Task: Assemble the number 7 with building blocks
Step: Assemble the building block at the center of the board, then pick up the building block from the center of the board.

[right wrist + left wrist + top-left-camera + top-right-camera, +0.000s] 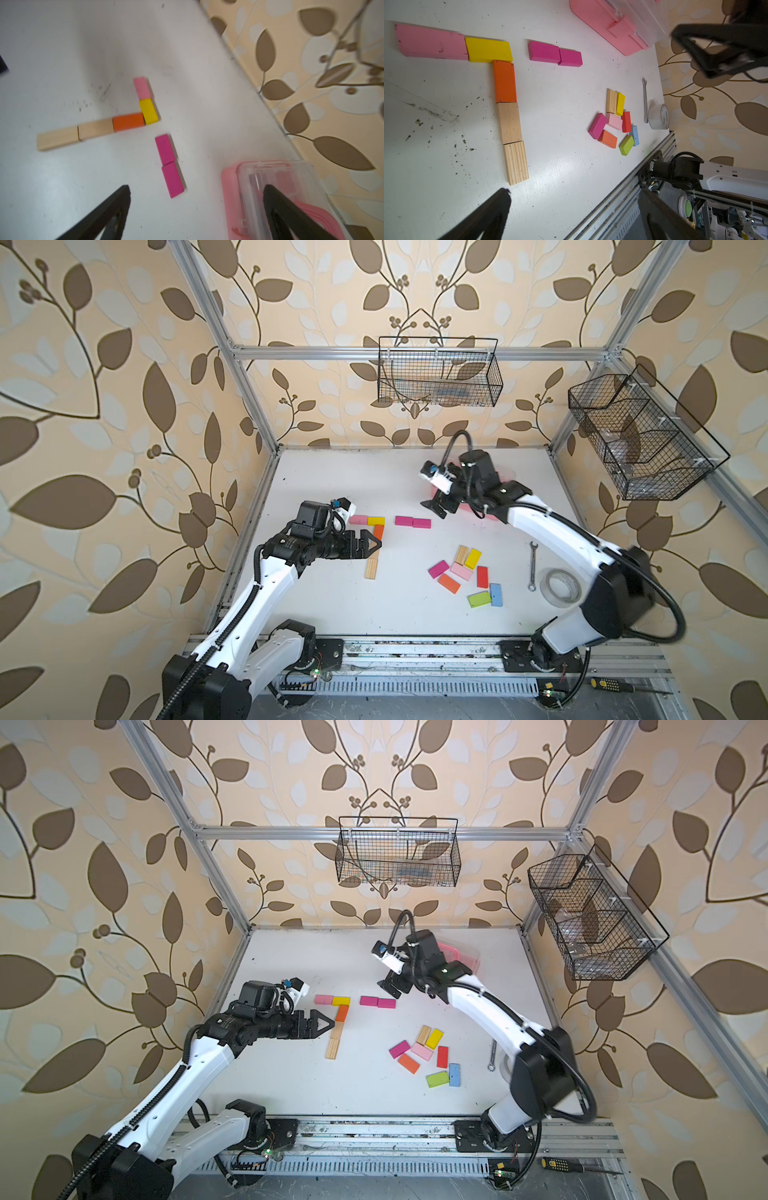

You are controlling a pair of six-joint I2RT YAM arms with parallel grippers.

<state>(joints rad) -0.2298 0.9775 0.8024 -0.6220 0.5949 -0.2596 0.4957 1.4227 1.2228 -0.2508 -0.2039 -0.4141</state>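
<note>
L end effector (376, 545): jaws spread wide, empty; sits over stem of number 7 (341, 1013) in both top views, left of ctr. 7 lies flat on worktop (332, 605): pink block (431, 42) + yellow block (488, 49) = top bar; orange block (504, 81), plain wood block (509, 122), striped wood block (516, 163) = stem, touching end to end.
R end effector (434, 508): jaws spread, empty, upper centre-right, by pink case (228, 187).
Also: magenta pair (412, 521) right of 7; loose blocks (462, 571) lower right of ctr.

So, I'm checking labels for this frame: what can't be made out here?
- Pink case: partly behind right arm in both top views; contents blurred in right wrist view.
- Tape roll: nearly hidden by that arm in a top view.
- Wire baskets: contents unclear through mesh.
</note>
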